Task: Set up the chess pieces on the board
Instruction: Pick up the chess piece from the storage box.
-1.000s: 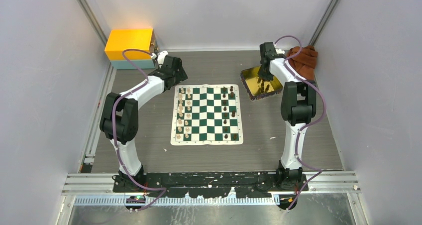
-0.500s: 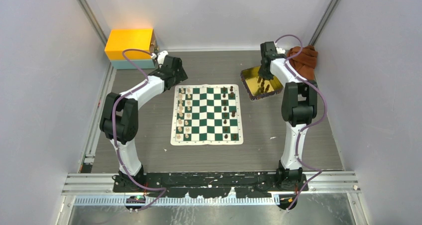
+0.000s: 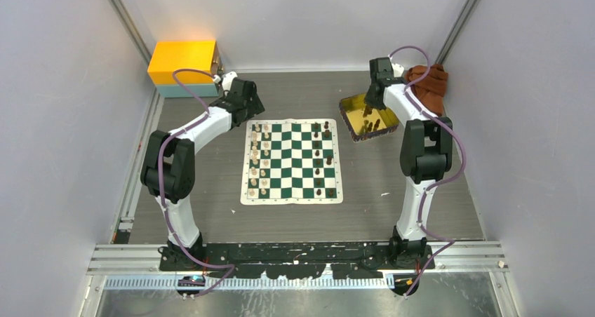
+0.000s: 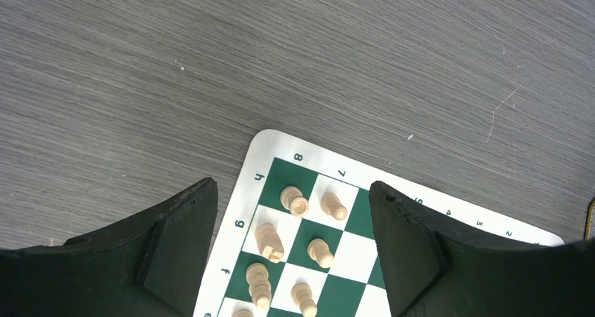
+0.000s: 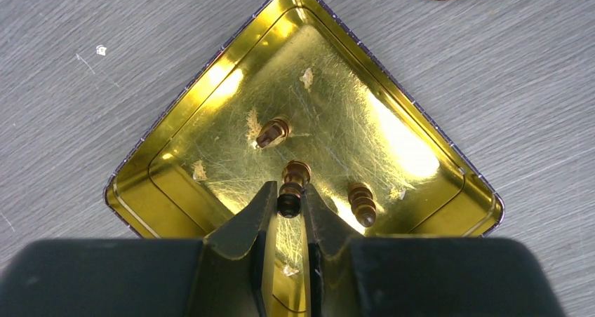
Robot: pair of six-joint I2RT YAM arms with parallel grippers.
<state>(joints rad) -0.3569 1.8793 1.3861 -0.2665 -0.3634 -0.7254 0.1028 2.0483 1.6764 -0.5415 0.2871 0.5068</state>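
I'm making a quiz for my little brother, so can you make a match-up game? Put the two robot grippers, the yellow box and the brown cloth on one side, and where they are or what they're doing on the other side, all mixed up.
Things:
1. left gripper
2. right gripper
3. yellow box
4. brown cloth

Places or states:
A. at the back on the right
B. open, by a corner of the board
C. shut on a dark chess piece over the gold tray
D. at the back on the left

Pairs: 1-B, 2-C, 3-D, 4-A
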